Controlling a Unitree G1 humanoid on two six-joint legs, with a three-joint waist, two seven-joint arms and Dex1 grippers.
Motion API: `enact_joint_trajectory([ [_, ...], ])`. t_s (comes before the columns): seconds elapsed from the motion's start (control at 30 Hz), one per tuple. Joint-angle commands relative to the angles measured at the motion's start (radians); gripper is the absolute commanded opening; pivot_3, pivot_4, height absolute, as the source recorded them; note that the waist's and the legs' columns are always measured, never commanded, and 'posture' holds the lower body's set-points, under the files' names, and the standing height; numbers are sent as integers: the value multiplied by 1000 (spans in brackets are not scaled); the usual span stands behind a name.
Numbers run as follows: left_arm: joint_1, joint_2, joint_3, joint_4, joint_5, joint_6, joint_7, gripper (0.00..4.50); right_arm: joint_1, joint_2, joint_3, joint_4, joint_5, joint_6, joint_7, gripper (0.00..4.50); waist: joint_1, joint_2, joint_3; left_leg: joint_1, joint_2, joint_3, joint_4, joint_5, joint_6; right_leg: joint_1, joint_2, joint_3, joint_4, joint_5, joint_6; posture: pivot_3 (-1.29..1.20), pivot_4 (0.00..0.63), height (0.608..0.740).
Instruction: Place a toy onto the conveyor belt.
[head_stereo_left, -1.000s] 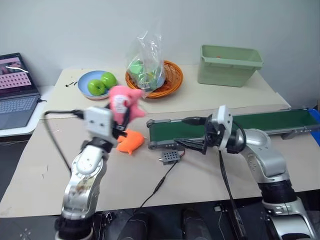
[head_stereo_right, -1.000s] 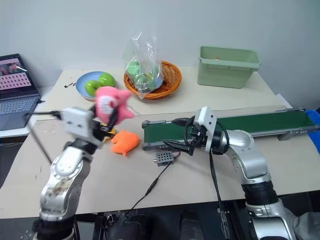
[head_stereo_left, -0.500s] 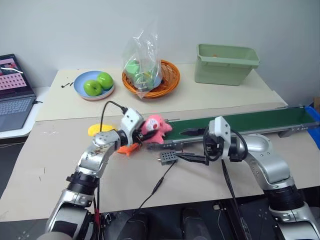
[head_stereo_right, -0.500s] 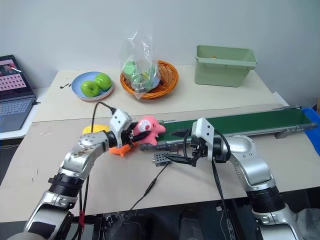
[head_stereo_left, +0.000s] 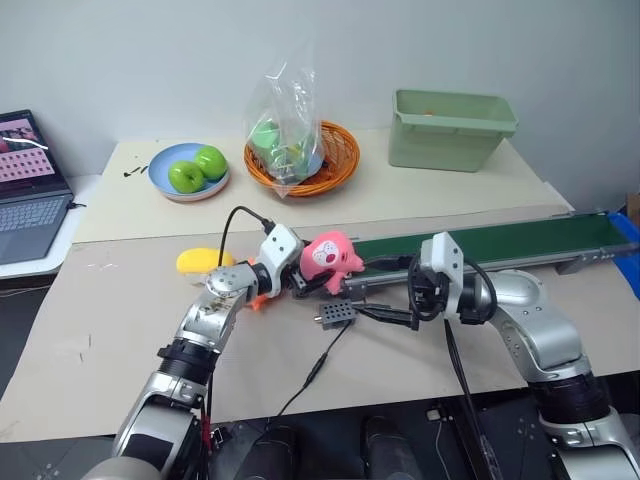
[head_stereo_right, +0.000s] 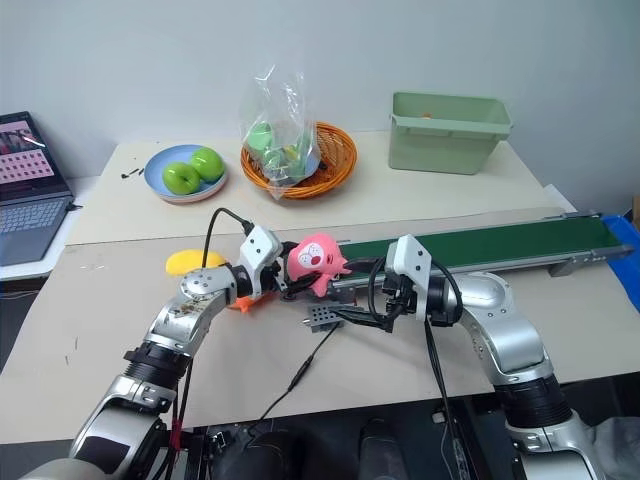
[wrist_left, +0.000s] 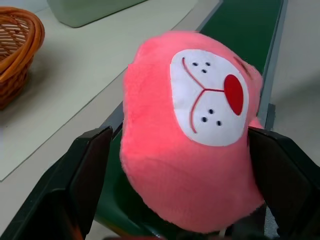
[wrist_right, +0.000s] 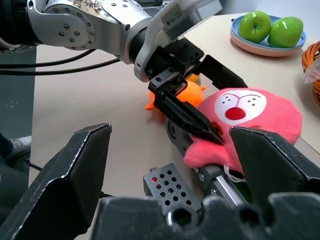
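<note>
A pink plush toy (head_stereo_left: 330, 256) with a white face lies on the left end of the dark-green conveyor belt (head_stereo_left: 480, 240). My left gripper (head_stereo_left: 305, 278) is open just behind it, a black finger (wrist_left: 87, 165) standing off each side of the toy (wrist_left: 195, 130) with gaps showing. The right wrist view shows those fingers spread in a V at the toy (wrist_right: 245, 117). My right gripper (head_stereo_left: 365, 288) is open, pointing left along the belt's near side toward the toy, with nothing between its fingers.
An orange toy (head_stereo_left: 256, 297) and a yellow toy (head_stereo_left: 198, 261) lie left of the belt's end. A small grey perforated box (head_stereo_left: 335, 314) with a cable sits in front. At the back: apple plate (head_stereo_left: 190, 172), orange basket (head_stereo_left: 300, 160), pale green bin (head_stereo_left: 452, 128), laptop (head_stereo_left: 28, 190).
My left arm carried the pink toy down and to the right onto the belt's left end, then its gripper opened off the toy. The right arm shifted slightly.
</note>
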Motion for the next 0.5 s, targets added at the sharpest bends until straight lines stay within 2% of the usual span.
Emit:
enact_joint_trajectory([
  [0.03, -35, -1, 59, -79, -28, 31, 32, 4427, -19, 4, -26, -12, 14, -15, -4, 4500, 0, 0, 0, 0, 0, 0, 0, 0, 0, 0, 0, 0, 0, 0, 0, 0, 150, 740],
  [0.17, -43, -5, 128, -199, -110, 122, 45, 4427, -27, 14, -17, 0, 11, -16, -3, 4500, 0, 0, 0, 0, 0, 0, 0, 0, 0, 0, 0, 0, 0, 0, 0, 0, 150, 740],
  [0.27, 14, 21, 190, -329, -176, 180, 49, 4427, -29, 15, -20, -4, 14, -13, -3, 4500, -3, 0, 0, -1, 0, 0, 0, 0, 0, -1, 0, 1, 0, 0, 0, 0, 150, 740],
  [0.37, 123, 66, 244, -471, -248, 231, 26, 4427, -23, 11, -25, -10, 14, -10, -7, 4500, -9, 0, 0, 0, 2, 1, 0, 0, 0, -2, 1, 3, 0, 0, 0, 0, 150, 740],
  [0.5, 364, 205, 303, -594, -313, 274, -81, 4427, -3, -4, -45, -13, 17, -8, -13, 4500, -11, 1, 0, 1, 5, 4, -1, -1, 0, -2, 4, 6, 0, 1, 0, 0, 150, 740],
])
